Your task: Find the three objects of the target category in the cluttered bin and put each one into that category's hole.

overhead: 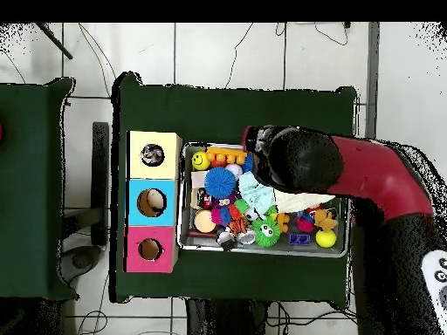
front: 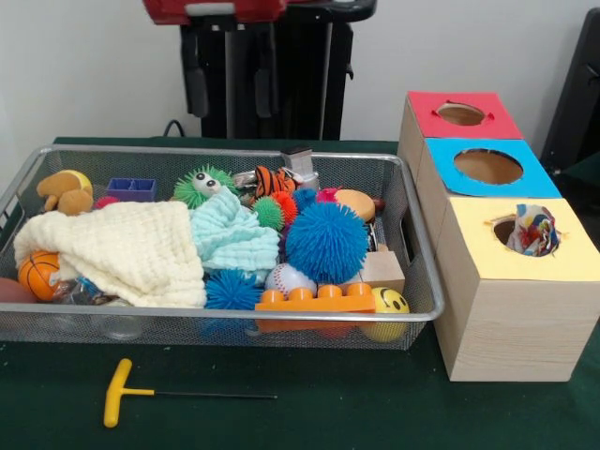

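The wire mesh bin [front: 234, 317] stands on the green table, full of toys; it also shows in the overhead view [overhead: 185, 235]. A cream knitted cloth [front: 122, 248] and a mint cloth [front: 230, 234] lie on top of the pile. A white polka-dot cloth [front: 532, 230] sits bunched in the round hole of the yellow-topped box [front: 562, 258], also in the overhead view [overhead: 153, 156]. No braided rope ring shows. The arm's black end [overhead: 292, 159] hangs high over the bin; the gripper beneath it is open.
Blue-topped [front: 487, 167] and red-topped [front: 461, 114] holes lie behind the yellow one. A large blue spiky ball [front: 326, 242], an orange brick [front: 317, 300], a smiley ball [front: 386, 305] and a basketball [front: 39, 274] fill the bin. A yellow T-handle tool [front: 117, 394] lies in front.
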Robot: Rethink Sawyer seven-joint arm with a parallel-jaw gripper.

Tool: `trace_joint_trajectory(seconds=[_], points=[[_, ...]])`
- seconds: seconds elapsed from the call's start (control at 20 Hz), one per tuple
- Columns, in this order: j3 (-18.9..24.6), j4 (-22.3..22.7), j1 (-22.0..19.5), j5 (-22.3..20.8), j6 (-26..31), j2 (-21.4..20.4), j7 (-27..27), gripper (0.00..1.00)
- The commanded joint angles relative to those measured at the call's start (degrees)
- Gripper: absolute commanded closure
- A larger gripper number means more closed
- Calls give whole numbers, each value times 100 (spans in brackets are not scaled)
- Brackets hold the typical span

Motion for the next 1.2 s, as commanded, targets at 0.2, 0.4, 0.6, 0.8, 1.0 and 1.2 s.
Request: trace_joint_trajectory(seconds=[0.2,0.4,0.6,0.8,1.0,1.2], points=[[731,668,-399,-641,165,244,-1735,0],[820,420,-388,-916,-10,704,-1678,0],[923,271,-435,-1135,-163,1067,-1702,0],[999,209,-535,-1315,-154,1185,-1679,0],[1114,-179,-733,-1466,280,1161,-2097,0],[1292,-915,-883,-1666,824,1299,-2740,0]])
